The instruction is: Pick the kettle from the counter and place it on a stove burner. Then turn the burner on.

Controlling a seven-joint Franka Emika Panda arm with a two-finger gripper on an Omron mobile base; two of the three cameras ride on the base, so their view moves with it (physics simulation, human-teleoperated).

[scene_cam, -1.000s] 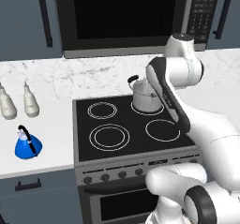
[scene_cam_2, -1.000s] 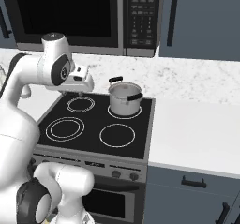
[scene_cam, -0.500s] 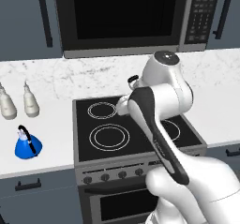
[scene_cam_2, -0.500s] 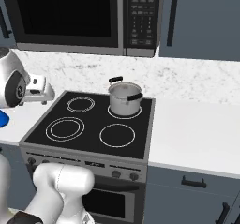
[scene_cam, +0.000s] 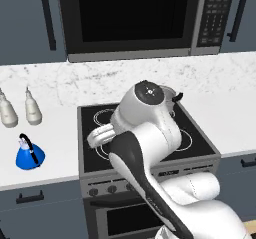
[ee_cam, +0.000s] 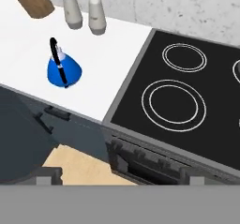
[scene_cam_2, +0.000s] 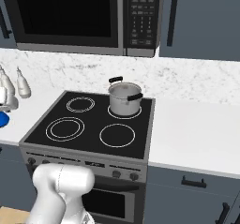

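Note:
The blue cone-shaped kettle [scene_cam: 29,153] [ee_cam: 63,69] stands upright on the white counter [scene_cam: 60,133] [ee_cam: 110,73] left of the stove, black handle arched over it. My gripper [scene_cam: 92,138] [ee_cam: 118,176] hangs over the cooktop's front left part, to the right of the kettle and well apart from it. Its tips sit wide apart at the bottom of the hand view, open with nothing between them. The widest double-ring burner [scene_cam_2: 65,128] [ee_cam: 173,103] lies bare at the front left of the black cooktop. A sliver of the kettle [scene_cam_2: 2,120] shows at the right base view's left edge.
A steel pot [scene_cam_2: 125,99] with black handles sits on the back right burner. Two white bottles [ee_cam: 71,10] [scene_cam: 33,111] stand behind the kettle by the wall, with a wooden block [ee_cam: 33,0] further left. Knobs [scene_cam_2: 70,162] line the stove front; a microwave [scene_cam: 130,18] hangs above.
The arm has swung left, from over the back of the stove near the pot to the cooktop's left side, toward the kettle. Kettle and pot have not moved.

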